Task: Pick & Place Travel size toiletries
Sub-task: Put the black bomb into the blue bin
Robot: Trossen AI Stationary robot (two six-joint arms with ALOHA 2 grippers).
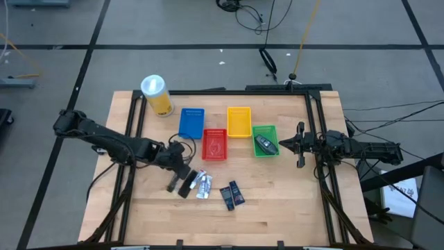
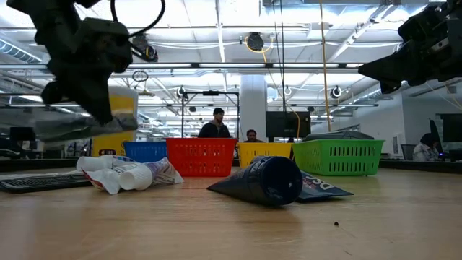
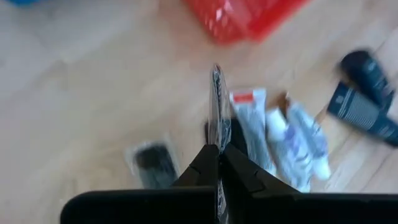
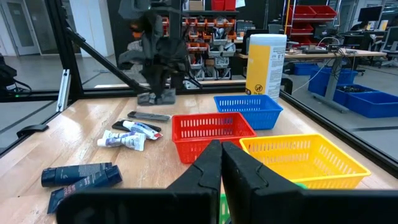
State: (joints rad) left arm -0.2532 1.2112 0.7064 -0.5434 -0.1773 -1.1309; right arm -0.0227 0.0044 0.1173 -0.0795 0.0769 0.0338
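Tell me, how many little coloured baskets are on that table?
4, in a staggered row: blue basket, red basket, yellow basket, and green basket nearest the right arm. None looks hidden.

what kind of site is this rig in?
Likely an industrial lab or workshop: open ceiling with strip lights, shelving with red bins, people at monitors behind the table.
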